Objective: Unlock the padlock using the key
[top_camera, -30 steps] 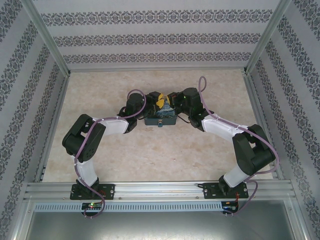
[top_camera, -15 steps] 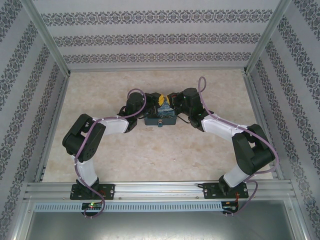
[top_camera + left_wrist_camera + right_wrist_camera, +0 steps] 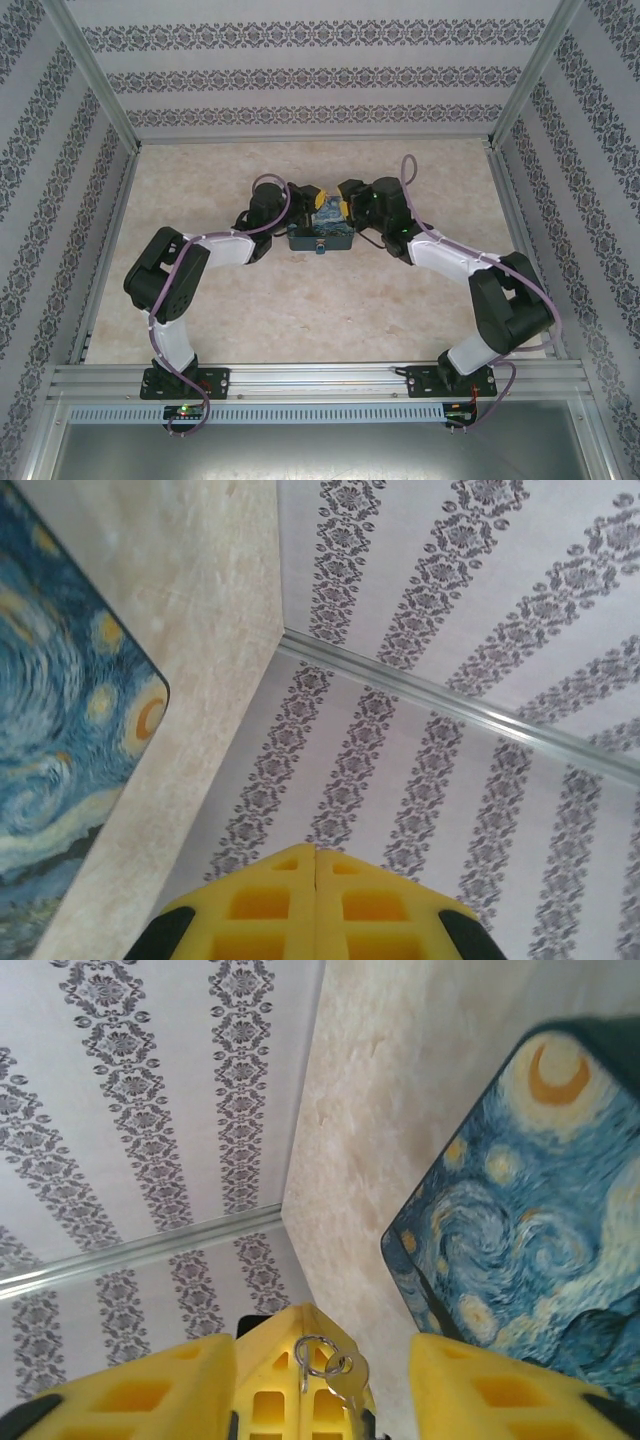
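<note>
Two yellow fingers of the right gripper [image 3: 388, 1390] stand half open, with a small pale-gold metal key [image 3: 346, 1383] on its wire ring at the left gripper's fingertips, seen between them; whether it is pinched I cannot tell. The left gripper [image 3: 315, 910] is closed. The key should probably go round the swirl-painted blue-and-yellow box [image 3: 520, 1240] to its near face, where the tiny blue padlock [image 3: 320, 246] hangs, its keyhole too small to make out.

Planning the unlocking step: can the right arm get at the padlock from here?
Probably yes: the padlock hangs on the near face of the box, with bare table before it, and the right pincer sits beside that box.
</note>
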Available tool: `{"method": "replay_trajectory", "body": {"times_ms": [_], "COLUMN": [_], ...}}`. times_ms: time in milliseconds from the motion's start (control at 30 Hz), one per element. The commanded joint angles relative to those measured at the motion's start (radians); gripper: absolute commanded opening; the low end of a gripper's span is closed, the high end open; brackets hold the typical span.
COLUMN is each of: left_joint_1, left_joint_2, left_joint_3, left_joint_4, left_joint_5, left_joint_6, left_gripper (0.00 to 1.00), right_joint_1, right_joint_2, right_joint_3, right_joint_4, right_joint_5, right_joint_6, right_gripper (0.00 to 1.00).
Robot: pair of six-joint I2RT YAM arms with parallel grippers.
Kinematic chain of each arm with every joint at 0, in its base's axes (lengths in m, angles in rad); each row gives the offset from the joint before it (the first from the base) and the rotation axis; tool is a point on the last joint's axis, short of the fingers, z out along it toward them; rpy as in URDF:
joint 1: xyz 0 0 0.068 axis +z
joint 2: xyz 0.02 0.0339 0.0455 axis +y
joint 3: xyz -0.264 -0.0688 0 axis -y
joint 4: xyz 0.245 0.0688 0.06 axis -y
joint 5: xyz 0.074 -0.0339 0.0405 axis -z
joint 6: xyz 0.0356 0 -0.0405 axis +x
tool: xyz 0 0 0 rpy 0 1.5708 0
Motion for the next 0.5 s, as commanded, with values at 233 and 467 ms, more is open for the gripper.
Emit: {"method": "replay_trajectory", "body": {"times_ms": [233, 467], "left_joint_1": [0.105, 0.107], "left_joint_2": [0.002, -0.076], "left_joint_3": [0.121, 0.285], "left_joint_4": [-0.061, -0.489], "left_joint_5": [0.274, 0.312], "left_joint_6": [0.521, 0.973], "left_gripper": [0.00, 0.00], "right_joint_1": [-0.131, -0.127], "right_joint_2": [-0.017, 0.094], "right_joint_3": [0.101, 0.213], "right_joint_4": [-0.049, 0.057], "right_joint_5": [-0.285, -0.487], "right_joint_6": [-0.283, -0.339], "right_gripper": [0.56, 0.53]}}
